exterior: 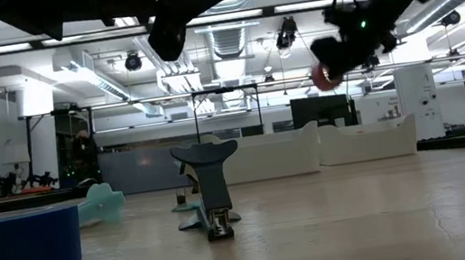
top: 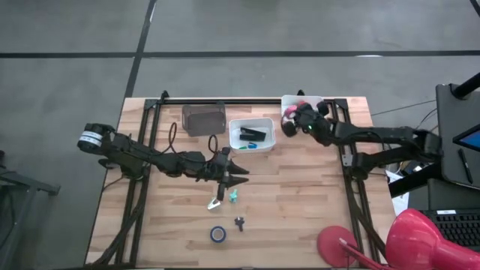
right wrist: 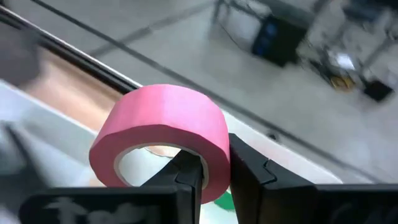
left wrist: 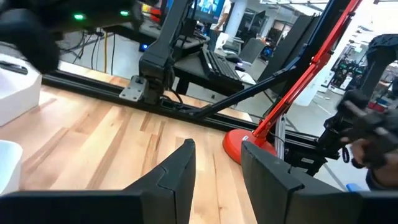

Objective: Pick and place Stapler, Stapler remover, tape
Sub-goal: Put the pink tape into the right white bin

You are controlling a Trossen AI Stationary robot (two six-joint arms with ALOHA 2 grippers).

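Observation:
My right gripper (top: pixel 288 124) hangs in the air over a white tray (top: pixel 313 100) at the table's far edge, shut on the pink tape roll (right wrist: pixel 165 121), which also shows in the low view (exterior: pixel 326 77). Something green (right wrist: pixel 221 198) lies below the roll. My left gripper (top: pixel 241 177) is open and holds nothing; it hovers over mid-table above the stapler remover (top: pixel 216 202), which stands on the wood (exterior: pixel 209 191). The black stapler (top: pixel 252 133) lies in the middle white tray (top: pixel 270 127). The blue tape roll (top: pixel 217 234) lies flat near the table's near edge. My right gripper pinches the pink roll's wall (right wrist: pixel 214 146): one finger (right wrist: pixel 189 171) is inside the ring and the other finger (right wrist: pixel 249 171) is outside. The roll is lifted clear of everything and sits tilted on the fingertips.
A dark grey bin (top: pixel 203 118) stands left of the middle tray. A teal piece (top: pixel 234 196) and a small black piece (top: pixel 240 222) lie near the remover. A red lamp base (top: pixel 339 246) sits at the near right corner. Bare wood lies right of centre.

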